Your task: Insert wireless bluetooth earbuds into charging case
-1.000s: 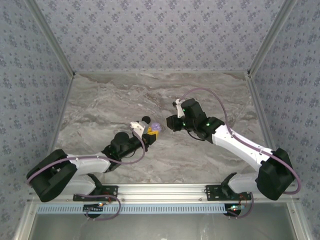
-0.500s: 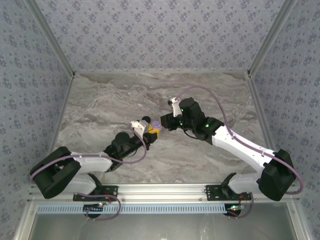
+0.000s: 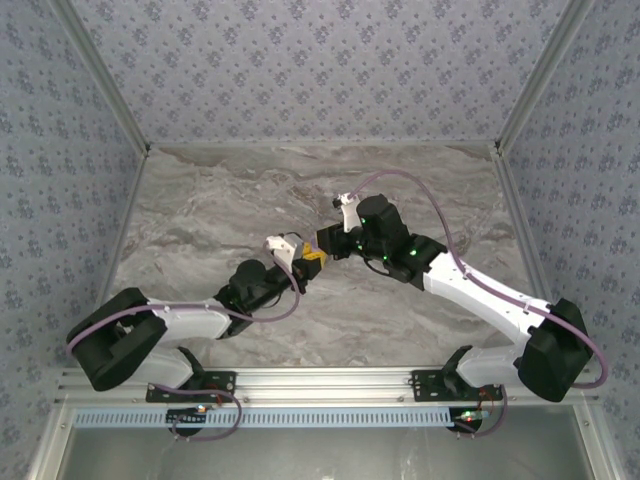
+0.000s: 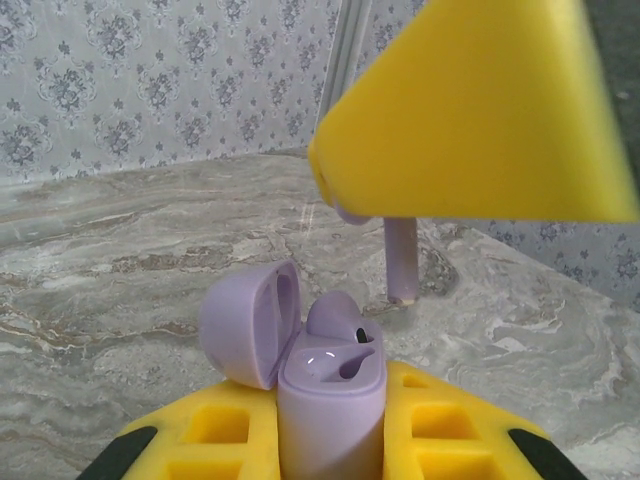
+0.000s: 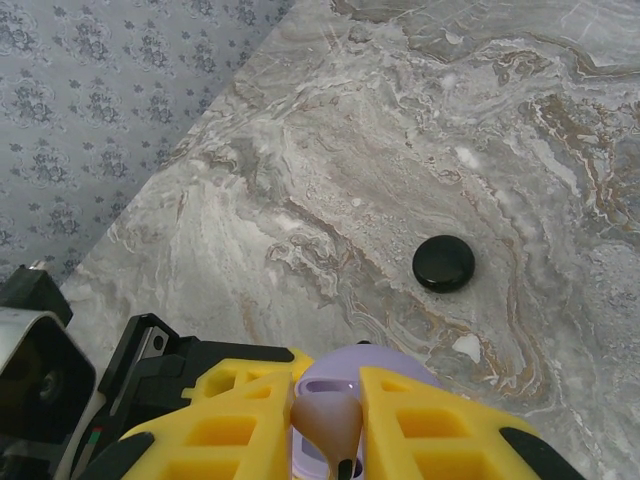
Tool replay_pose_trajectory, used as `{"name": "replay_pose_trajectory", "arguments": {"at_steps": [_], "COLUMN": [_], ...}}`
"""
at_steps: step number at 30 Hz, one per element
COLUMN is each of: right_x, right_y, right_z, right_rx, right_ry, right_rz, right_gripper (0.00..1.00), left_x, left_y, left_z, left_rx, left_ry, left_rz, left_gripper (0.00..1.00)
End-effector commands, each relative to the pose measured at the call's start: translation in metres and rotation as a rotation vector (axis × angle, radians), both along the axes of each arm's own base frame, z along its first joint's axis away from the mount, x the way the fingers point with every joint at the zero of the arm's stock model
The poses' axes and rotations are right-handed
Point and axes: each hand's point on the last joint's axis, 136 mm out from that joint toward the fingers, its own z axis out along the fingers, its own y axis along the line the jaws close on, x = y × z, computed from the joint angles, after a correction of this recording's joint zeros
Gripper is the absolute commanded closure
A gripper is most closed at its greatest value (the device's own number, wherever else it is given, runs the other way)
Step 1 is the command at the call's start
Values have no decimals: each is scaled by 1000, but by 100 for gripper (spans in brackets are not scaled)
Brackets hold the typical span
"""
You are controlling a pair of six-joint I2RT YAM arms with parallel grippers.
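Earbud (image 5: 326, 420), in right claw (image 3: 322, 243), above case (image 4: 330, 405) (lilac)

Place: was a robot test booth.
Walls: patterned panels (image 3: 320, 70) enclosed the marble-look table (image 3: 200, 200).
Frame: aluminium rail (image 3: 330, 378) ran along the table's near edge.

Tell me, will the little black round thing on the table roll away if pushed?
Probably not: the small glossy black round disc lies flat on the marble table, so it would likely slide. Its shiny surface looks slippery, and being low, it seems unlikely to tip.
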Motion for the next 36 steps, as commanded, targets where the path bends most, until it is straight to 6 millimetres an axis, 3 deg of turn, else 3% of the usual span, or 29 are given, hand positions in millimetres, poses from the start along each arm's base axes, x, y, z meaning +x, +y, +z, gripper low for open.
{"name": "replay_pose_trajectory", "arguments": {"at_steps": [1,36], "right_x": [4,7], "right_y": [3,6], "right_z": [20,2], "right_rx": [21,-17], "right_ry": [-56,-31], "right_rz": [-6,-13], "right_gripper": [78,78], "left_x": [4,-1], "left_y": [-4,-12], "left_z": [24,32], "left_rx": [-78,-120], "left_ry": [-31,8], "left_rz": [7,-43], "left_gripper": [84,84]}}
